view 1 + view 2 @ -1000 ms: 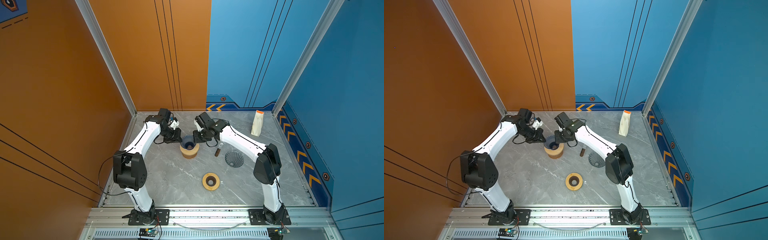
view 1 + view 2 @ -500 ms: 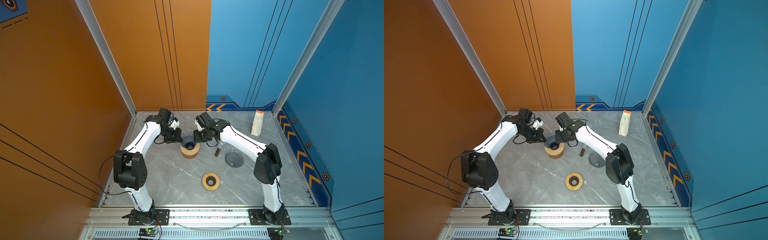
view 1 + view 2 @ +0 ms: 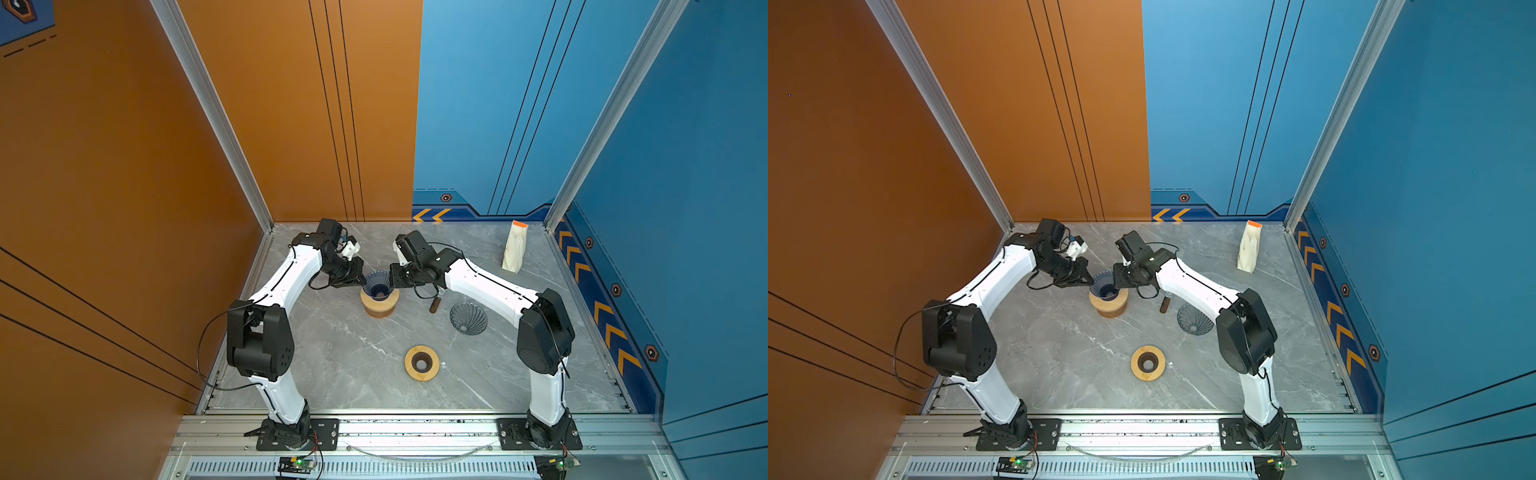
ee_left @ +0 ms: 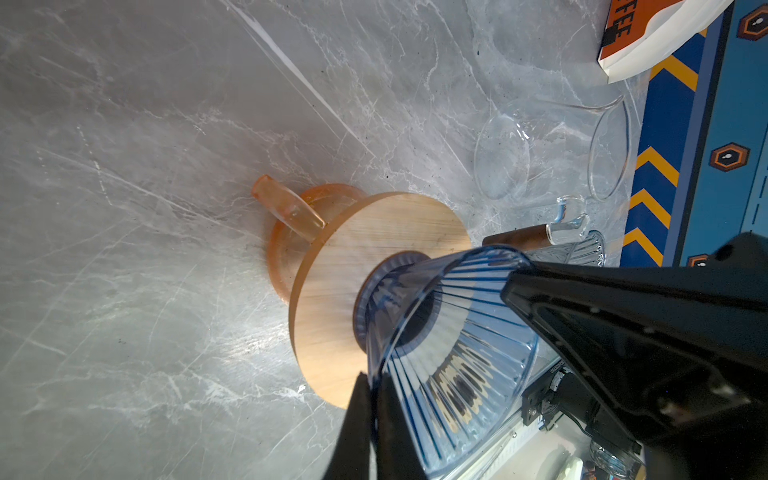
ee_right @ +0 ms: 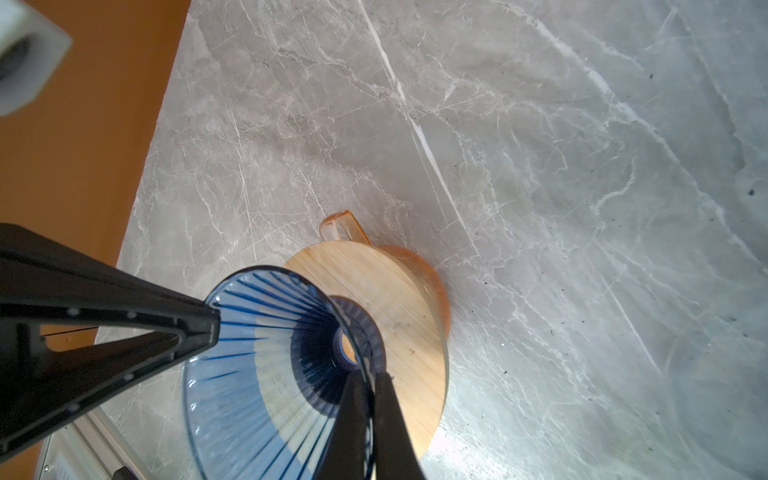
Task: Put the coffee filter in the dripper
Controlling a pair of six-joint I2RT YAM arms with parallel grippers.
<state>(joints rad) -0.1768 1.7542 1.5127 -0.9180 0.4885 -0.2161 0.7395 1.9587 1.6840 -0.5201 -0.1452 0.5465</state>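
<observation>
Nothing is shifting: your left gripper (image 3: 361,282) and right gripper (image 3: 393,282) are still pinching opposite rims of the ribbed blue dripper (image 3: 377,286), mid-frame.

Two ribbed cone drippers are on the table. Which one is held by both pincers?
The blue dripper on the wooden disc: left pincer and right pincer each pinch its rim. The grey dripper lies apart, untouched.

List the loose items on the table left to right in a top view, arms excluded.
blue dripper → wooden ring stand → ribbed glass dripper → coffee bag. Skipped the brown handle: its left-to-right span overlaps the ring stand's.
</observation>
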